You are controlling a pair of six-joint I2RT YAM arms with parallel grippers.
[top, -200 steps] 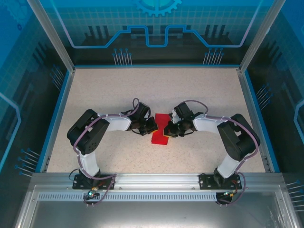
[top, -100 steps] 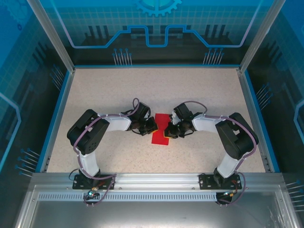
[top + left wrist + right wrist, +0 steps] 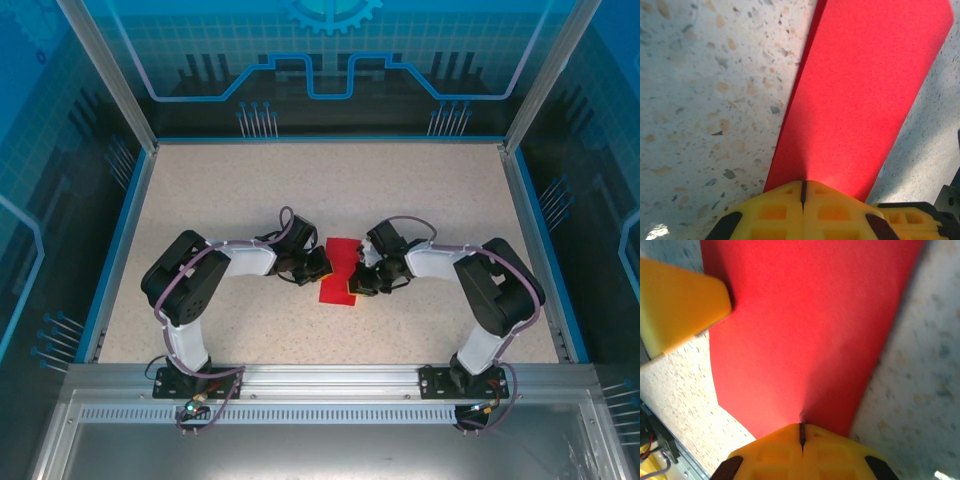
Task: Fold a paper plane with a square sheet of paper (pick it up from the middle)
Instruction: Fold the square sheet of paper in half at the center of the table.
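Note:
The square sheet of paper (image 3: 341,250) is bright red and lies mid-table as a long narrow shape, pinched in at its waist between my two grippers. My left gripper (image 3: 323,267) meets it from the left and my right gripper (image 3: 356,283) from the right. In the left wrist view the yellow jaws of the left gripper (image 3: 803,184) are shut at the edge of the paper (image 3: 865,90). In the right wrist view the right gripper (image 3: 801,426) is shut on the paper (image 3: 805,330), which rises in a ridge from the jaw line. A left finger (image 3: 680,305) rests at the paper's far edge.
The speckled table top (image 3: 250,190) has free room on all sides of the paper. A blue rim (image 3: 118,250) bounds it left, right and back. An aluminium rail (image 3: 330,382) with both arm bases runs along the near edge.
The right gripper has crept slightly nearer and rightward along the paper's right side. The left arm has held still.

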